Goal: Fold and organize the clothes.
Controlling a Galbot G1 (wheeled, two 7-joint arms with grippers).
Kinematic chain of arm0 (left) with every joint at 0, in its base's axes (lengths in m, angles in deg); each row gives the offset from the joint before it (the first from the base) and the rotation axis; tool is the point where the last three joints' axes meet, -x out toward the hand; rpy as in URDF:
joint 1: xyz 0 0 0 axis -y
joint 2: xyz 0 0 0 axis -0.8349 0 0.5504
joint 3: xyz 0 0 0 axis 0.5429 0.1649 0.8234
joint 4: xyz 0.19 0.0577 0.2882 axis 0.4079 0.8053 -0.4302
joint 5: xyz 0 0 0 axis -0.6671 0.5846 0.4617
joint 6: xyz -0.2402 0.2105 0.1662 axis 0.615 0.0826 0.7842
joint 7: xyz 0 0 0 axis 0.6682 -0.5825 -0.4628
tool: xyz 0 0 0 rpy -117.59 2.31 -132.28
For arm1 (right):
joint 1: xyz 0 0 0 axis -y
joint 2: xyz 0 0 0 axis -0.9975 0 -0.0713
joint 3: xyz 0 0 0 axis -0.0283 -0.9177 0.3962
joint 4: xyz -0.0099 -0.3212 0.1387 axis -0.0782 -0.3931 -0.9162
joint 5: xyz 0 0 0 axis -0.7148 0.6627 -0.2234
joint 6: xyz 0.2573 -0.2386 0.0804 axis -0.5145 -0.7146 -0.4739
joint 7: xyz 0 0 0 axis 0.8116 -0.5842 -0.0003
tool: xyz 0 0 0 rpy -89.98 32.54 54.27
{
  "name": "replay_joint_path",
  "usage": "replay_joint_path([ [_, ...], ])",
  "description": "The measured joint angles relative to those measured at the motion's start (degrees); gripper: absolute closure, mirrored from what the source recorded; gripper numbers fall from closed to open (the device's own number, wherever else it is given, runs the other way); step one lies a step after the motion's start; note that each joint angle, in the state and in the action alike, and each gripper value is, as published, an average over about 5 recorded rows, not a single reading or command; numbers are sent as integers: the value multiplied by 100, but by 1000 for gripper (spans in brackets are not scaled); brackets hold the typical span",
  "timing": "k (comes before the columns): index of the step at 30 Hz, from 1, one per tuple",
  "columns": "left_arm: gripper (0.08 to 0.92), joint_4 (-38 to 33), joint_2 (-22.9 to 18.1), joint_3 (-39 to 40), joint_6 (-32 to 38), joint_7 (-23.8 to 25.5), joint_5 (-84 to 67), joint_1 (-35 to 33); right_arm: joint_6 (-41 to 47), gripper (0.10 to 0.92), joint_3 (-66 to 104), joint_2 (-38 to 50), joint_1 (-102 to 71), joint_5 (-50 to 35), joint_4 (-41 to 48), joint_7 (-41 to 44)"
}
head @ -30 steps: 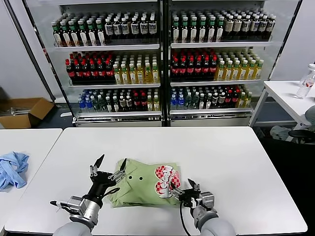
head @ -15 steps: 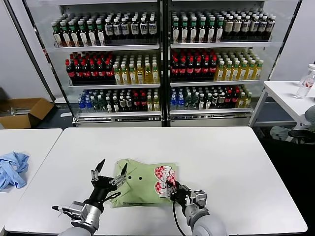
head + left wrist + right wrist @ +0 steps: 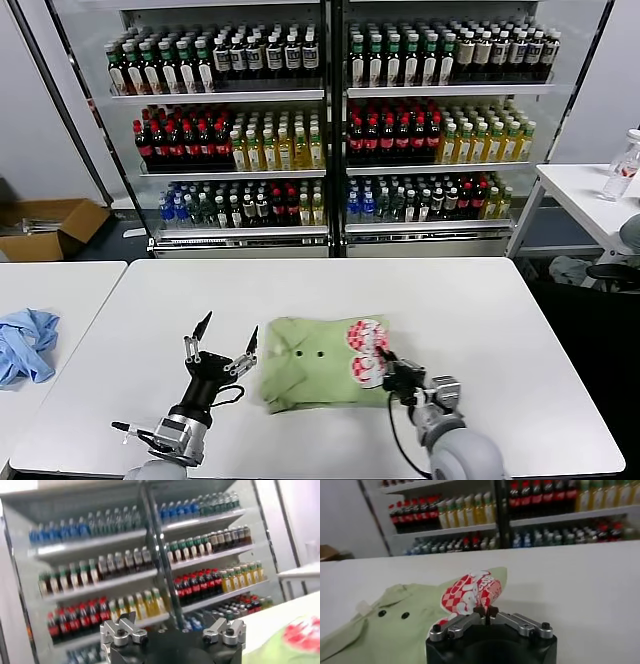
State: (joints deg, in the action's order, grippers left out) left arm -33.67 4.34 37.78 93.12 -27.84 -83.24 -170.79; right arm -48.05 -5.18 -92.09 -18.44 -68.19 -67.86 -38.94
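Observation:
A light green shirt (image 3: 315, 368) lies folded on the white table (image 3: 480, 320), two dark buttons facing up and a red-and-white checkered print (image 3: 364, 352) on its right side. My right gripper (image 3: 388, 366) is at that printed edge and shut on the fabric. In the right wrist view its fingertips (image 3: 486, 613) meet at the print (image 3: 470, 594), with the shirt (image 3: 400, 630) spreading beyond. My left gripper (image 3: 229, 330) hovers just left of the shirt, open and holding nothing. The left wrist view shows only a corner of the shirt (image 3: 295, 639).
A crumpled blue cloth (image 3: 25, 345) lies on the neighbouring table at the left. Glass-door coolers full of bottles (image 3: 330, 130) stand behind the table. A cardboard box (image 3: 50, 228) sits on the floor at far left, and another table with a bottle (image 3: 622, 165) stands at right.
My right gripper closed on the printed edge, and the shirt slid to the right with it. The left gripper stayed open, and the shirt drew away from it.

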Motion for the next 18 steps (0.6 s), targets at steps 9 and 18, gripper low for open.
replay_joint_path([
  [9, 177, 335, 49, -19, 1002, 11, 1441, 280, -278, 864, 499, 82, -330, 565, -2, 228],
  [18, 177, 372, 94, 28, 1001, 175, 1366, 465, -642, 613, 838, 183, -488, 1138, -78, 306],
])
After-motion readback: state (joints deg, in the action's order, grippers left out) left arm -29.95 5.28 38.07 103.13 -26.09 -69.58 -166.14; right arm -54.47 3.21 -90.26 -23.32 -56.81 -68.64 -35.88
